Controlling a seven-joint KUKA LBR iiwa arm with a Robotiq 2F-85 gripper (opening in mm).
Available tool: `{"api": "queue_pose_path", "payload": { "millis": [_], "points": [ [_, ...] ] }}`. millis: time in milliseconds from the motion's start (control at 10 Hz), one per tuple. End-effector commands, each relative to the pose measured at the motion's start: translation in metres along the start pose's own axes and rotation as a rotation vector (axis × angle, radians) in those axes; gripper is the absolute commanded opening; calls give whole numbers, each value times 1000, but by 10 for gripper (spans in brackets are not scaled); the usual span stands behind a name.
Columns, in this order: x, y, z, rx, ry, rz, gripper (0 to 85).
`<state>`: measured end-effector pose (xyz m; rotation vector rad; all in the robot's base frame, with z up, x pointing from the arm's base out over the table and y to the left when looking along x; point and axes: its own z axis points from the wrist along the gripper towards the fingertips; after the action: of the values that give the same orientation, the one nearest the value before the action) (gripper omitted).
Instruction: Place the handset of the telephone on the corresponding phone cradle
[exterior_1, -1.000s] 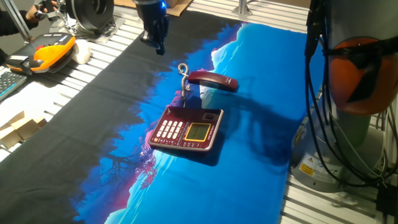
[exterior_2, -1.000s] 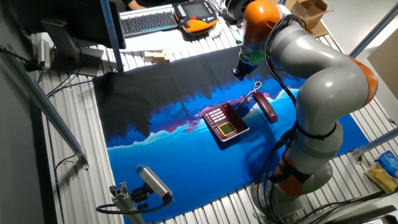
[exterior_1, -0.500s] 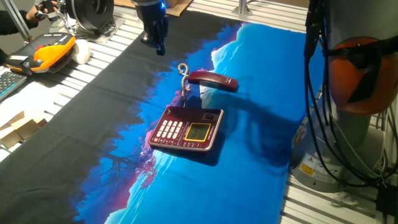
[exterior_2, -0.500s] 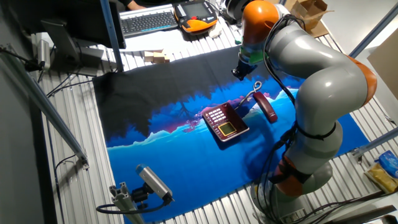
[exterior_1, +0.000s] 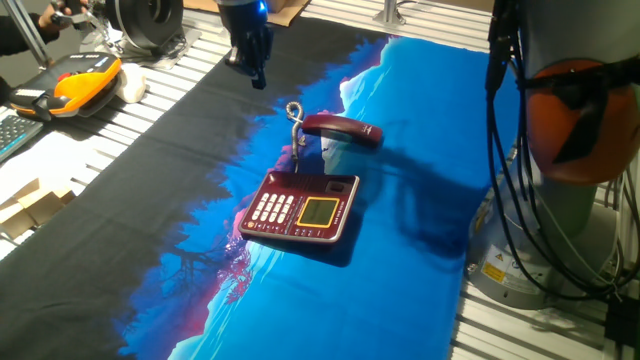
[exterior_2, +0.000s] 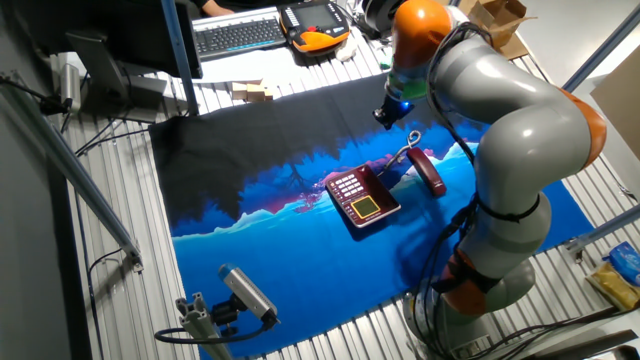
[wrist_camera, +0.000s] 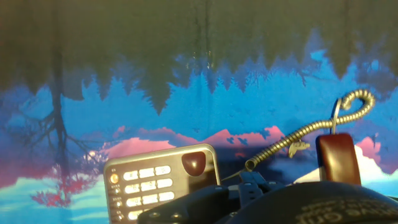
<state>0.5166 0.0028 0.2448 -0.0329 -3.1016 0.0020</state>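
Observation:
The dark red telephone (exterior_1: 300, 208) lies on the blue and black cloth, with white keypad and yellow-green display up. Its cradle (exterior_1: 318, 183) is the dark red strip along the far edge, and it is bare. The maroon handset (exterior_1: 343, 129) lies on the cloth just behind the base, joined to it by a pale curly cord (exterior_1: 295, 125). My gripper (exterior_1: 257, 72) hangs above the black part of the cloth, behind and left of the handset, holding nothing. Its fingers look dark and close together. The hand view shows the telephone (wrist_camera: 158, 180), the handset (wrist_camera: 337, 158) and the cord (wrist_camera: 311, 127), and the dark fingers at the bottom.
An orange and black device (exterior_1: 82, 80) and a keyboard (exterior_2: 238, 34) lie on the slatted table beyond the cloth. Small cardboard boxes (exterior_1: 35, 205) sit at the left edge. My arm's grey base and cables (exterior_1: 560, 200) stand at the right.

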Motion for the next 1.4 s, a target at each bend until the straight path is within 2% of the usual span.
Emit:
{"api": "queue_pose_path", "payload": {
  "millis": [0, 200, 300, 400, 500, 600, 700, 800, 1100, 1300],
  "points": [
    [0, 0, 0, 7, -1, 20, 0],
    [0, 0, 0, -2, 13, 102, 0],
    [0, 0, 0, 26, 18, 122, 0],
    [0, 0, 0, 40, 36, 129, 0],
    [0, 0, 0, 40, 53, 136, 0],
    [0, 0, 0, 40, 48, 153, 0],
    [0, 0, 0, 48, 29, 155, 0],
    [0, 0, 0, 42, 8, 156, 0],
    [0, 0, 0, 22, 5, 160, 0],
    [0, 0, 0, 36, -4, 168, 0]
  ]
}}
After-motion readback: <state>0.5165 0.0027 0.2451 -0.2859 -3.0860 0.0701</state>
